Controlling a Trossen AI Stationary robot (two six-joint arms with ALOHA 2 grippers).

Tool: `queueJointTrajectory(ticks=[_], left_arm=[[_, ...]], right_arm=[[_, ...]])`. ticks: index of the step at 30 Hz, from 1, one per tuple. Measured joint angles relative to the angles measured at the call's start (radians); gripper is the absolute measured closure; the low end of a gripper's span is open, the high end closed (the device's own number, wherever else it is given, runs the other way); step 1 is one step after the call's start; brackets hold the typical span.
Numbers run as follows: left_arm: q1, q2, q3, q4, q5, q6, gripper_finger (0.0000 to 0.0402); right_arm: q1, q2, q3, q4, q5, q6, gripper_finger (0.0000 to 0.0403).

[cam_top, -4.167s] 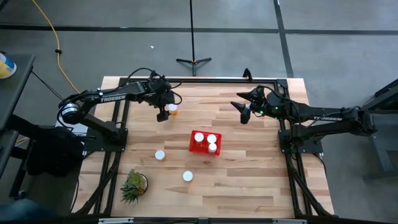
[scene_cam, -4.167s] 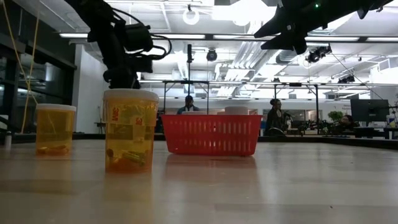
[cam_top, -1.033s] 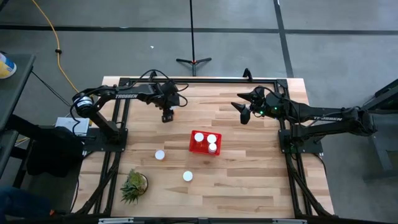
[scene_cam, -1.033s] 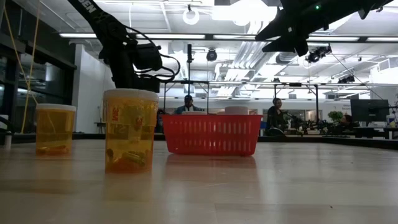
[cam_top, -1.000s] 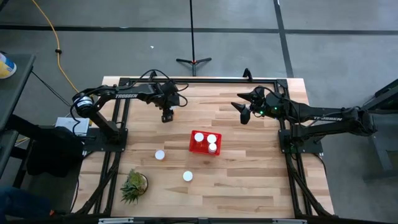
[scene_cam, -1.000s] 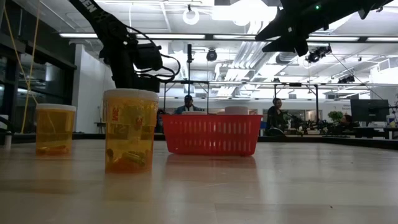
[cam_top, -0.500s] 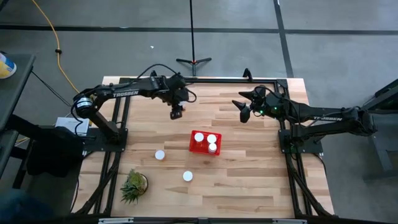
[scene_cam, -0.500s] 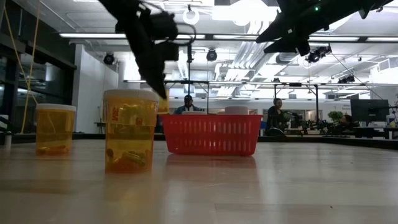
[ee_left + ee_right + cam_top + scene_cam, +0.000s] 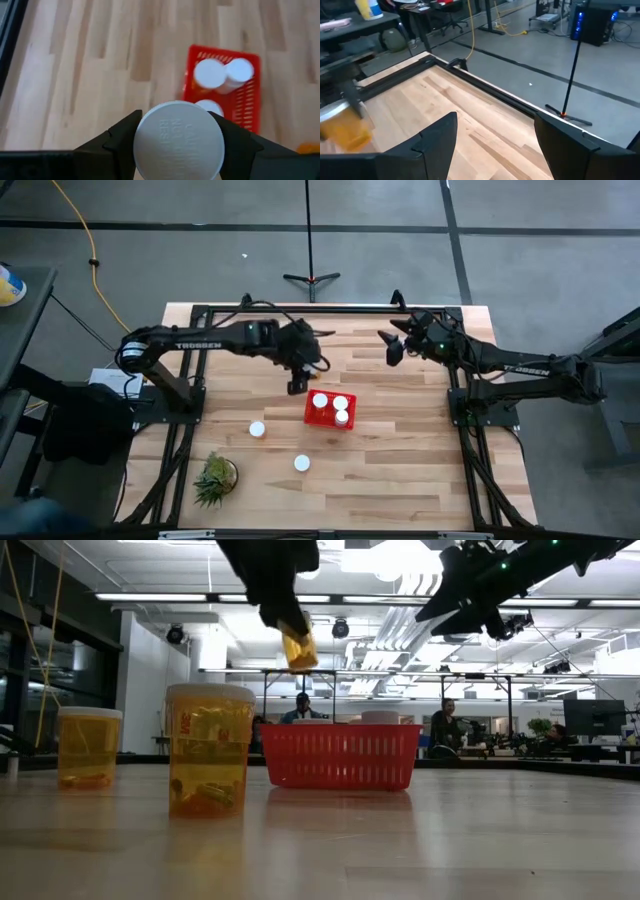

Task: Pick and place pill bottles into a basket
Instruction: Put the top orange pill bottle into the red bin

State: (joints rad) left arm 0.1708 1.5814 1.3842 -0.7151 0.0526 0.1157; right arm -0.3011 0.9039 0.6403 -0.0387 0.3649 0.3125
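My left gripper (image 9: 298, 385) is shut on an orange pill bottle (image 9: 299, 649) with a white cap (image 9: 179, 140). It holds it in the air just left of the red basket (image 9: 330, 410). The basket stands on the table and holds three white-capped bottles (image 9: 210, 73). Two more bottles stand upright on the table (image 9: 257, 429) (image 9: 302, 464); in the low view they are at the near left (image 9: 210, 750) (image 9: 88, 747). My right gripper (image 9: 393, 352) is open and empty above the table's far right. My left gripper pinches the bottle's upper end, at the sides of its white cap (image 9: 145, 142), between its two fingers. The fingers come from above, slanting down. The orange body (image 9: 300, 652) hangs tilted below the fingers, lifted clear of the table, higher than the basket's rim.
A small green spiky plant (image 9: 215, 478) stands at the table's near left. Black frame rails run along the table's left, right and far edges (image 9: 320, 309). Bare wood lies to the right of the basket and along the near edge.
My left gripper, shut on the bottle, has risen from the table's far left and moved right and nearer, up to the basket's left side. The bottle has gone from low behind the near bottles to high and tilted. My right gripper has shifted slightly toward the far edge.
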Motion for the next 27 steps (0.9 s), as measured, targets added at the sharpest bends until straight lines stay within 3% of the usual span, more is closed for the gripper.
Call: queueJointTrajectory(ticks=[11, 16, 27], left_arm=[[-0.164, 0.000, 0.010, 0.006, -0.010, -0.087, 0.0150], [-0.219, 0.006, 0.010, 0.020, -0.024, -0.121, 0.0165], [-0.250, 0.099, 0.010, 0.060, -0.038, -0.121, 0.0153]], right_arm=[[-0.009, 0.000, 0.000, -0.002, -0.007, 0.050, 0.0147], [-0.009, 0.000, 0.000, -0.010, -0.010, 0.050, 0.0147], [-0.009, 0.000, 0.000, -0.037, -0.008, 0.049, 0.0147]])
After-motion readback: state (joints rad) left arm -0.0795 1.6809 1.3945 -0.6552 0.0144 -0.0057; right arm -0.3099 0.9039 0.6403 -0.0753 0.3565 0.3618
